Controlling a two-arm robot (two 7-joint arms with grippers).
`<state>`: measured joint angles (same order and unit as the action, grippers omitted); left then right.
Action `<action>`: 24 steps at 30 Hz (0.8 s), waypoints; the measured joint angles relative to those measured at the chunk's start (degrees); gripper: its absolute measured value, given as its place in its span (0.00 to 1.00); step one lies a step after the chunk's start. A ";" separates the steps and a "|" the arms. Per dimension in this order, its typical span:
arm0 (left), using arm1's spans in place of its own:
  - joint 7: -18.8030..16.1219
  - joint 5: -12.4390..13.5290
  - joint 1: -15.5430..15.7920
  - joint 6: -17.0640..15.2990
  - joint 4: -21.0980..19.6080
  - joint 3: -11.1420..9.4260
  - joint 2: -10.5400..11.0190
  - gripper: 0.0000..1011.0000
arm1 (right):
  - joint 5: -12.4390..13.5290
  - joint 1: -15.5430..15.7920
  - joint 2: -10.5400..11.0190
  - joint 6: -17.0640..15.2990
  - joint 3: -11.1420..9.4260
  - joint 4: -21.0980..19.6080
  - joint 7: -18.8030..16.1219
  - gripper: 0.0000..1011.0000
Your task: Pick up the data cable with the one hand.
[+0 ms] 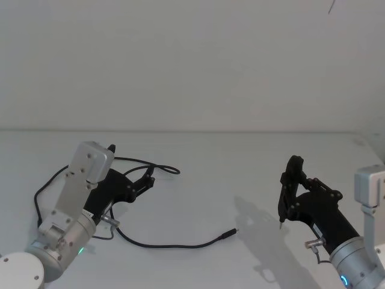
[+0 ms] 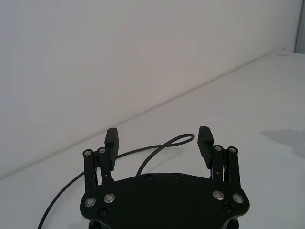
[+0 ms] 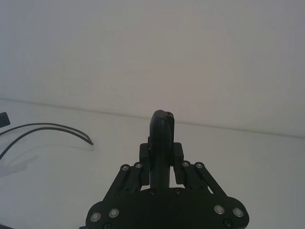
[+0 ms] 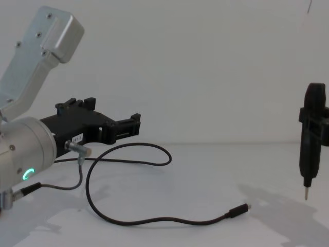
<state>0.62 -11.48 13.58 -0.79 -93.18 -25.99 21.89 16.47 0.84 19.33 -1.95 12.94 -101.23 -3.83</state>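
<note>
**Item: cable.** Long, thin black cord that lay slack on the table.
- Position: one loop lay under and just ahead of the left end effector's fingertips. The free run trailed off to that end effector's right.
- Plug: flat on the table, well apart from the left end effector and between it and the right one.
- Long axis: the free run ran roughly crosswise, in a shallow sag. The plug's metal tip pointed toward the right end effector and a little away from the robot.

**Item: left end effector.** Blocky, on the silver wrist with the green ring.
- State: jaws spread wide with nothing between them.
- Position: it hung above the table and was tilted forward. In the wrist view the cable's loop showed on the table beyond the gap between the fingers.

**Item: right end effector.** It was closed on an upright stylus, tip down, well off to the side and idle.

**Step, as judged:** approach only, with the cord not yet gripped.

**Next move, as judged:**
- Lower the open jaws so that they straddle the nearest strand of the loop.
- Set the fingers across the cord rather than along it, low enough to trap so thin a line against the table.
- Close the jaws and lift.
- Keep clear of the grey wire that hung beside the wrist.
</note>
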 joint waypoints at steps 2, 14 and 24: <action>0.00 0.00 0.00 0.00 0.00 -0.01 0.00 0.99 | 0.00 0.00 0.00 0.00 0.00 0.00 0.00 0.28; 0.00 -0.01 0.00 0.00 0.00 -0.04 0.00 0.99 | 0.00 0.00 0.00 0.00 0.00 0.00 0.00 0.28; 0.01 -0.01 0.00 0.00 0.00 -0.04 0.00 0.99 | 0.00 0.00 0.00 0.00 0.00 0.00 0.00 0.28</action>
<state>0.63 -11.48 13.58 -0.80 -93.18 -26.03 21.89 16.47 0.84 19.33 -1.95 12.94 -101.23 -3.83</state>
